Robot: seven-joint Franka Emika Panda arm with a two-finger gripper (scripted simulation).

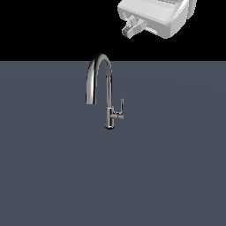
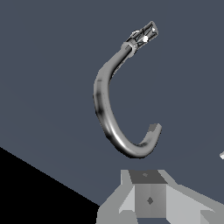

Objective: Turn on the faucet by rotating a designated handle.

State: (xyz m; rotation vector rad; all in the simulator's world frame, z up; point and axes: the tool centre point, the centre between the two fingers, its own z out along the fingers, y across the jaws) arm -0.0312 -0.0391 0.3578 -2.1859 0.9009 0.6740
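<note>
The chrome faucet [image 1: 108,95] stands on the grey surface, its arched spout curving toward the exterior view's left. The handle [image 1: 121,108], a thin lever on a short side stub, points upward on the post's right in the exterior view. My gripper [image 1: 131,27] hangs high above and to the right of the faucet, touching nothing; its fingers look shut with nothing between them. In the wrist view the faucet [image 2: 103,105] appears from above as a curved hook, the handle [image 2: 146,33] shows at its far end, and the gripper [image 2: 148,176] sits clear of both.
The flat grey surface [image 1: 53,176] spreads all around the faucet, with black background behind it. A small white fleck [image 2: 222,155] shows at the wrist view's edge.
</note>
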